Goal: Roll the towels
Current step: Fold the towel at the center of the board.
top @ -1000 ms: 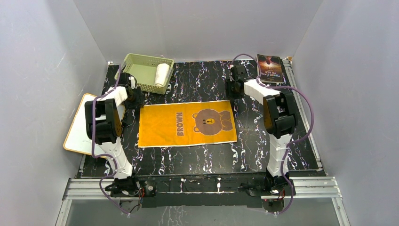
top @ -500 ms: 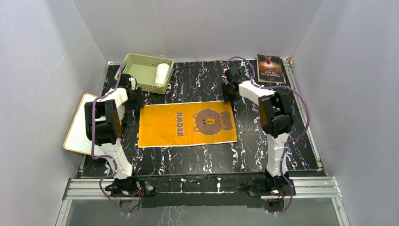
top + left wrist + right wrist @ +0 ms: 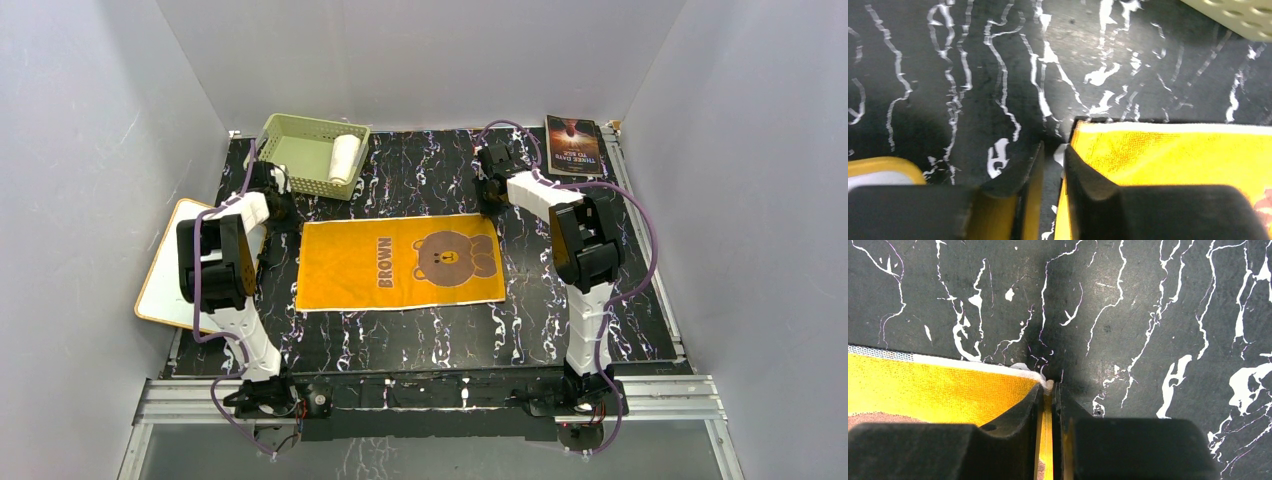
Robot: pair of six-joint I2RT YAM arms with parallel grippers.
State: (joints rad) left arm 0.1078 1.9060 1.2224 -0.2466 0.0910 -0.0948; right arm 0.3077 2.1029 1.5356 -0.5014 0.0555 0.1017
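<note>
The orange towel [image 3: 400, 262], printed with a brown bear and the word BROWN, lies flat and spread out in the middle of the black marbled table [image 3: 420, 170], its long sides running left to right. Both arms rise from their bases at the near edge, bend at a raised elbow and reach forward and down, each wrist tipped towards one far corner of the towel.

The left gripper [image 3: 284, 220] sits at the far-left corner. In its wrist view the left gripper [image 3: 1053, 150] has its fingers drawn nearly together with only a narrow slit between them, low on the table; the towel [image 3: 1173, 155] has its white-edged corner right at the tips, but it does not appear to be nipped there, though the cloth is hard to follow inside the slit.

The right gripper [image 3: 490, 207] is down at the far-right corner. Its wrist view shows the right gripper [image 3: 1049, 386] closed tight, with the towel's [image 3: 923, 385] white hem and a strip of yellow pinched between the fingers.

The white towel [image 3: 345, 157] lies rolled as a short cylinder inside the green basket [image 3: 290, 125] at the far left. A dark book [image 3: 574, 146] lies at the far right corner, and a white board [image 3: 170, 275] lies beside the table's left edge
</note>
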